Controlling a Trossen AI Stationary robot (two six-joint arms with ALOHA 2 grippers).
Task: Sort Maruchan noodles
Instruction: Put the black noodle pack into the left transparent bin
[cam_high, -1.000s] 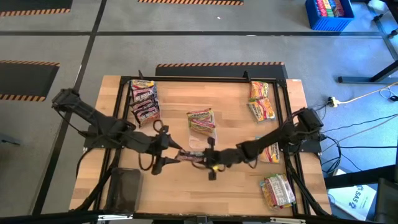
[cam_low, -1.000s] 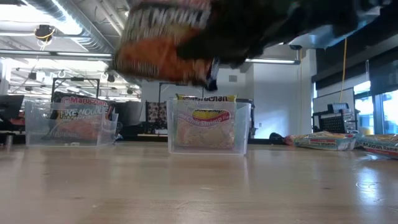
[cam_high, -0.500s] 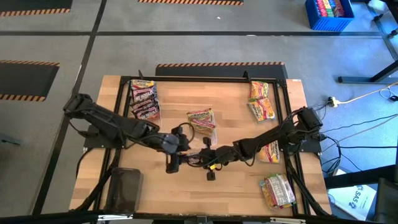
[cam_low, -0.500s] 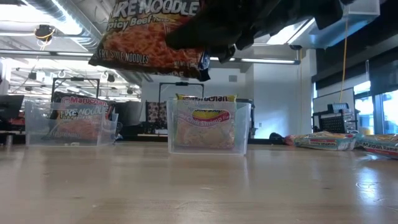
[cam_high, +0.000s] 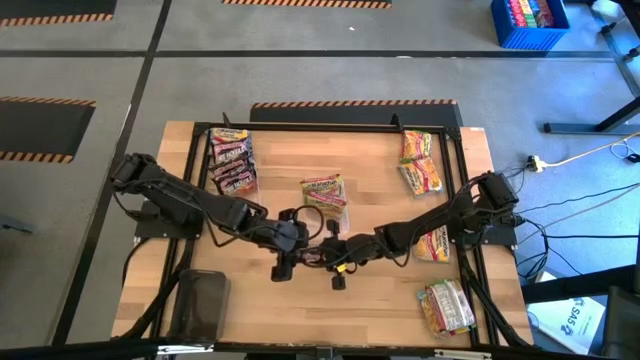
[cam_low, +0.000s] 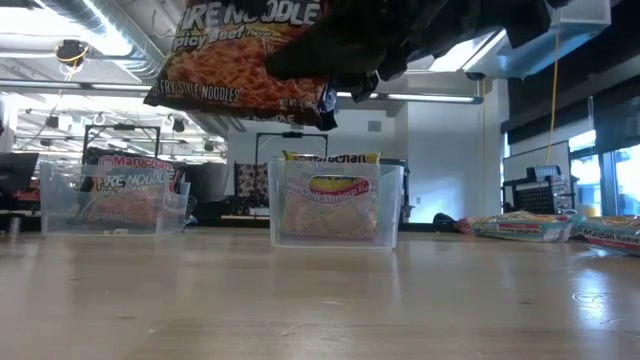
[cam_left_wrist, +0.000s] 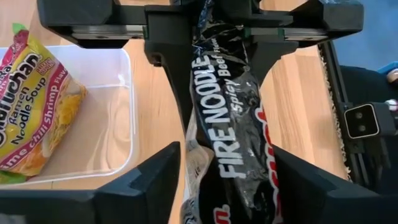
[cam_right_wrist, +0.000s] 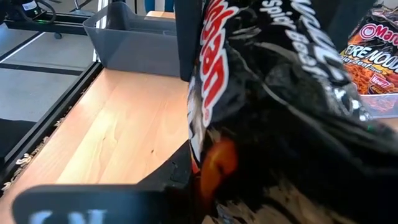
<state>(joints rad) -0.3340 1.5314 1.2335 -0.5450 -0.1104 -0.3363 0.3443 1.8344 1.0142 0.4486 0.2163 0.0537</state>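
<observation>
A dark Fire Noodle packet (cam_left_wrist: 233, 118) of Maruchan noodles hangs in the air over the table's middle (cam_low: 240, 60). My right gripper (cam_high: 327, 252) is shut on it, reaching in from the right. My left gripper (cam_left_wrist: 225, 149) is open; its two fingers stand on either side of the packet's other end, and I cannot tell whether they touch it. A clear tray (cam_left_wrist: 118, 124) beside it holds a yellow-pink shrimp packet (cam_left_wrist: 31, 106), which leans upright in it (cam_low: 330, 200). My right gripper pinches one end of the packet (cam_left_wrist: 217, 37) between its two fingers. They come from the table's right, pointing along the packet's length. The packet is lifted clear of the table and reaches toward my left gripper, crumpled near the hold.
A second clear tray (cam_low: 110, 200) at the far left holds maroon Fire Noodle packets (cam_high: 232, 162). Loose yellow-pink packets (cam_high: 435, 245) lie at the far right (cam_high: 420, 165), under my right arm and at the near right corner (cam_high: 445, 305). A black frame (cam_high: 330, 128) borders the table.
My left gripper has moved toward the table's right and down, tipping further downward, until its fingers stand around the free end of the hanging packet. My right gripper has kept the packet nearly still in the air.
</observation>
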